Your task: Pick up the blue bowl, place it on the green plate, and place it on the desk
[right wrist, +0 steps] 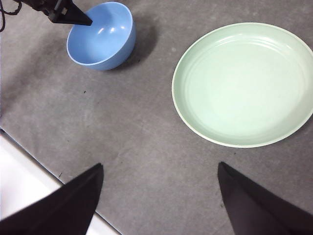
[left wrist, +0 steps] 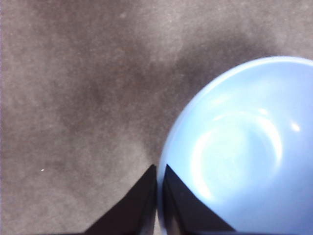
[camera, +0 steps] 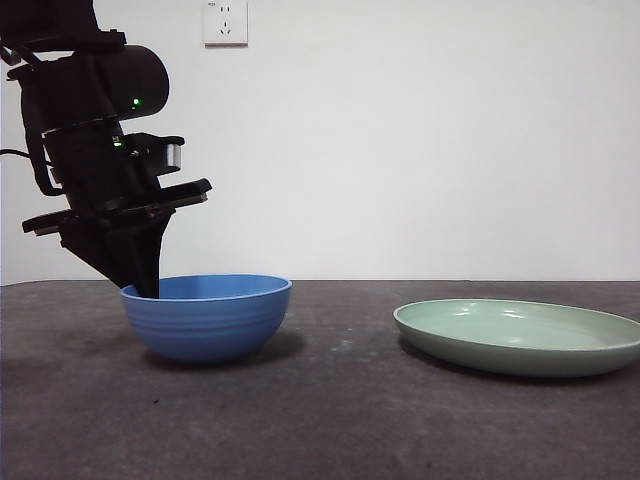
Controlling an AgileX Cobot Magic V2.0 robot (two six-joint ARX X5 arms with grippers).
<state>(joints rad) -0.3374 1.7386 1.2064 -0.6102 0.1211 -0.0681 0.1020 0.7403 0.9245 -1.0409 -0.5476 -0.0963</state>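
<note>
Your left gripper (left wrist: 157,172) pinches the blue bowl (camera: 207,315) rim on the desk (camera: 330,410) — right gripper (right wrist: 159,169) open above, beside the green plate (right wrist: 243,83).

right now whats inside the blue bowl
Nothing loose: the blue bowl looks bare inside. One jaw of the left pincer reaches in at its rim, hiding a small patch of the inside wall.

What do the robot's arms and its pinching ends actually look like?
The arm in the front view is black and chunky, with a rounded cylinder housing, small green lights, a silver metal part and a thin black cable at its side. Its left gripper ends in two flat black jaws that taper to points. The right gripper has the same black wedge-shaped jaws. No markings are legible.
</note>
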